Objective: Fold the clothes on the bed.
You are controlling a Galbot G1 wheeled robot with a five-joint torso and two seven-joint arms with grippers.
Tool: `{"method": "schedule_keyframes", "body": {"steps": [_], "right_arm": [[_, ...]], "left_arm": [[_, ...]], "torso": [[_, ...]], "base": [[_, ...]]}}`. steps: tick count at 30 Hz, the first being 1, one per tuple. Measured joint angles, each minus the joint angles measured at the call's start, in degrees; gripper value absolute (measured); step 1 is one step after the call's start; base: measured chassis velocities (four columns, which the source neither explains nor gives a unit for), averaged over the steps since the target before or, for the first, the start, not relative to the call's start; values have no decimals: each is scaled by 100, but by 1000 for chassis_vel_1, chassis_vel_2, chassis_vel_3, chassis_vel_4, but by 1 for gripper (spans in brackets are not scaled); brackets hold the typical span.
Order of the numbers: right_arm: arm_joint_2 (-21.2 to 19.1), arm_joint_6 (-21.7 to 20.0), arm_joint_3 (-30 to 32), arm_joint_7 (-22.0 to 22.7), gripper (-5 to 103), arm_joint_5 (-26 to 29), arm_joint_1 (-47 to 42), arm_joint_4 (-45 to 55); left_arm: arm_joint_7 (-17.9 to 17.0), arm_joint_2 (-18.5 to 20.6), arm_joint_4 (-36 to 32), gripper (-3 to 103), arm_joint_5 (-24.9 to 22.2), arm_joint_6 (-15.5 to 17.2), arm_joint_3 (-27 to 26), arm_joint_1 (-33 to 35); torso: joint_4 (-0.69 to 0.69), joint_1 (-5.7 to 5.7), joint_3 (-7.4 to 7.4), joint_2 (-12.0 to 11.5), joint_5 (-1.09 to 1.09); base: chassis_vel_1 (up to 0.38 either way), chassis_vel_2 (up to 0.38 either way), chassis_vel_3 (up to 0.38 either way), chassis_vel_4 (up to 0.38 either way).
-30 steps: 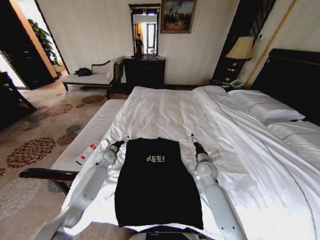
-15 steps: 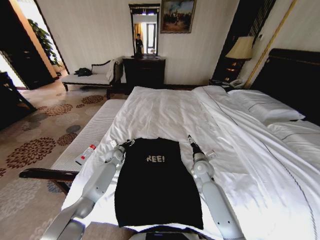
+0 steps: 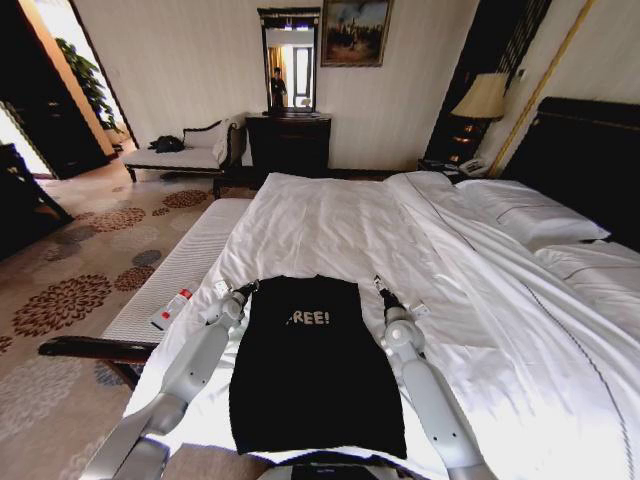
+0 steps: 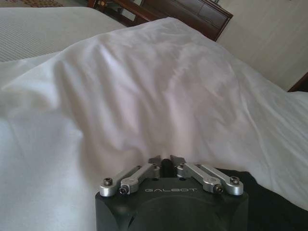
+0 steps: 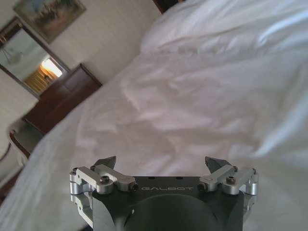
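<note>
You are looking at the black T-shirt (image 3: 315, 365) lying flat on the white duvet of the bed (image 3: 330, 220), near the edge closest to you, its long axis running from 6 o'clock up to 12 o'clock with the collar end farthest away. Both sides are already folded in, so it is reading as a narrow strip.

Your left gripper (image 3: 246, 288) is sitting at the far left corner of the strip, roughly 10 o'clock from the lettering, and the right gripper (image 3: 381, 289) is sitting just off the far right corner, at about 2 o'clock. The left is nearer its own corner, so the left arm has the advantage.

In the left wrist view the left gripper's (image 4: 163, 163) fingertips are pressed together, with dark cloth just beside them; whether any fabric is pinched is not clear. In the right wrist view the right gripper's (image 5: 163, 166) fingers are spread wide over bare duvet.

Compared with a second ago, both arms are lower toward the bed, and the lettering is showing more, reading "FREE!" rather than "REE!".
</note>
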Motion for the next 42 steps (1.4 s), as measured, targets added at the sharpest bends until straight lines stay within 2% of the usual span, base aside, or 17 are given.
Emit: {"method": "schedule_keyframes", "body": {"steps": [1,3,14,21,27,31,42], "right_arm": [[-24,-16,-58,13,100,13,42,-88],[-44,-26,-113,24,100,15,81,-161],[-87,-37,-348,-88,100,75,338,-419],[-265,-415,-644,-625,100,642,734,-857],[-318,-525,-899,-1296,100,671,916,-1135],[-264,-542,-1073,-1496,100,597,1059,-1349],[-14,-601,-1158,-1374,100,629,1585,-2198]], "left_arm": [[17,-5,34,4,21,-1,-9,-2],[42,-11,68,2,42,-6,-22,-2],[160,22,247,2,38,-59,-213,-135],[183,-34,357,2,88,-77,-278,-202],[216,-6,362,2,107,-98,-356,-171],[227,53,363,2,95,-105,-376,-150],[220,110,249,2,46,-112,-392,-108]], "torso": [[0,0,0,0,0],[0,0,0,0,0],[0,0,0,0,0],[0,0,0,0,-1],[-1,0,0,0,0],[0,0,0,0,-1],[1,0,0,0,0]], "base": [[0,0,0,0],[0,0,0,0],[0,0,0,0],[0,0,0,0],[0,0,0,0],[0,0,0,0],[0,0,0,0]]}}
